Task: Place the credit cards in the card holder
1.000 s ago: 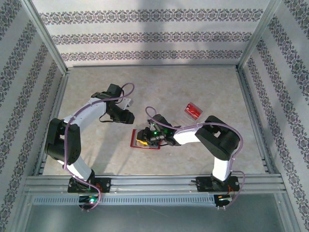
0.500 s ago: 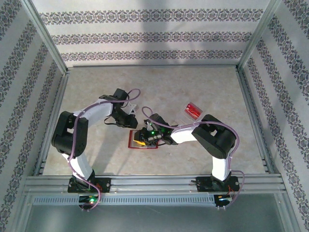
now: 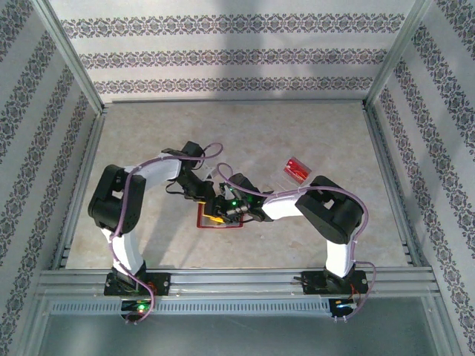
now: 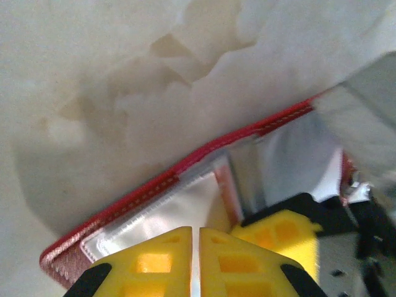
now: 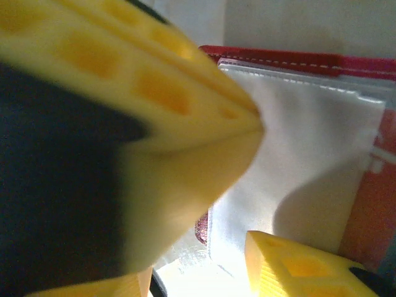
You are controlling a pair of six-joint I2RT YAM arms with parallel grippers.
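Observation:
The red card holder (image 3: 202, 221) lies open on the table in the top view, with both grippers over it. My left gripper (image 3: 211, 199) is at its far edge. In the left wrist view the left gripper (image 4: 196, 230) is shut above a greyish sleeve of the card holder (image 4: 154, 185), nothing visibly pinched. My right gripper (image 3: 220, 213) is over the holder's middle. In the right wrist view the right gripper (image 5: 198, 272) is open above the holder's white sleeve (image 5: 297, 142). Red credit cards (image 3: 297, 169) lie apart at the right.
The cards rest in a clear plastic tray (image 3: 288, 176) right of the grippers. The left gripper's shut fingers (image 5: 185, 99) crowd the right wrist view close up. Patterned walls and metal rails (image 3: 386, 148) enclose the table.
The left arm swung right and nearer onto the card holder's far edge while its jaws closed. The right gripper stayed over the holder and opened wider.

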